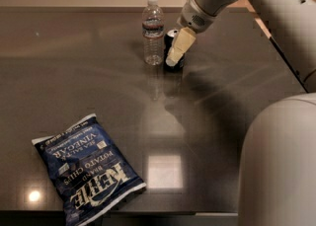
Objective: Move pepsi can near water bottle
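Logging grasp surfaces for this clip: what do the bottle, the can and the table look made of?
The water bottle: clear plastic, see-through, white cap. The pepsi can: probably metal, dark with a silvery top; the gripper sits against its front. The table: dark, glossy, mirrors lights; material unclear.
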Robot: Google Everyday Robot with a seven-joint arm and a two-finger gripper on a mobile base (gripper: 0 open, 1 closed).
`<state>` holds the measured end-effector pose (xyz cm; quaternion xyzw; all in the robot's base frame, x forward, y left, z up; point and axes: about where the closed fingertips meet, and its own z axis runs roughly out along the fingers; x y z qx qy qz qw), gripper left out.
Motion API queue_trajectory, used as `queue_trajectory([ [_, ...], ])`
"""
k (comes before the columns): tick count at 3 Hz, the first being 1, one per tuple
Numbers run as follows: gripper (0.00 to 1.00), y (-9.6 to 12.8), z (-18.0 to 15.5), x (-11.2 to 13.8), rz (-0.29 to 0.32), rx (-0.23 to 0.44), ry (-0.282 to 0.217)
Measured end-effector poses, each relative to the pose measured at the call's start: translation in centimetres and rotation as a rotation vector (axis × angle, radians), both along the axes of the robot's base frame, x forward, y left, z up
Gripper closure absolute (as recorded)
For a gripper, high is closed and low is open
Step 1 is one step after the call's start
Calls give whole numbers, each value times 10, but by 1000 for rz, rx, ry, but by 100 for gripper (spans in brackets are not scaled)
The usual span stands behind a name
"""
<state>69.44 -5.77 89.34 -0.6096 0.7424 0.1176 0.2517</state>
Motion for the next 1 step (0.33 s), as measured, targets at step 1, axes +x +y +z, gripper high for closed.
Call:
queue_trajectory([
  [1, 0, 0, 0, 0, 0, 0, 0],
])
